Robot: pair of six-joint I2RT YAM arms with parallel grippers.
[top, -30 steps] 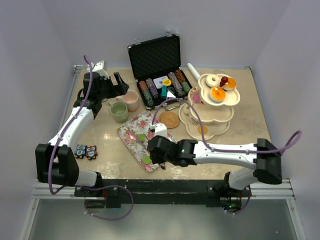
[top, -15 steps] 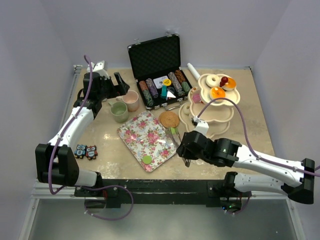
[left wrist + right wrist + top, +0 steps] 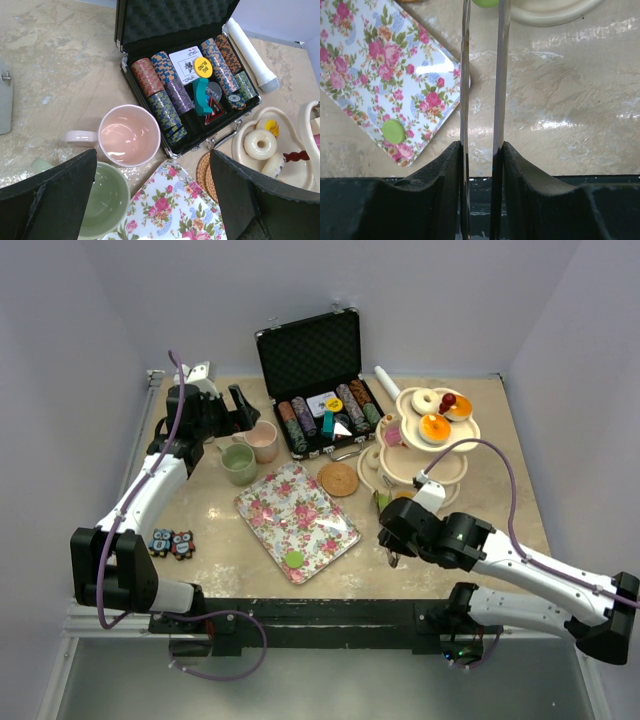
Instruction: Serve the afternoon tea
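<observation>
The cream three-tier stand (image 3: 452,480) stands at the right, with a donut (image 3: 425,400) and small cakes (image 3: 435,427) on its top tier. My right gripper (image 3: 392,542) is shut on metal tongs (image 3: 465,75), near the stand's front left. The tong tips pinch a green macaron (image 3: 485,2) beside the stand's bottom rim (image 3: 555,12). Another green macaron (image 3: 293,560) lies on the floral tray (image 3: 300,510). My left gripper (image 3: 237,405) is open and empty above the pink cup (image 3: 129,141) and the green cup (image 3: 102,200).
An open black case of poker chips (image 3: 320,380) stands at the back, with a white cylinder (image 3: 386,378) to its right. A woven coaster (image 3: 339,478) lies between tray and stand. Two owl figures (image 3: 171,542) sit at the left front.
My right arm has swung right from the floral tray to the stand, carrying the tongs and a green macaron. One macaron is left on the tray. The left arm has not moved.
</observation>
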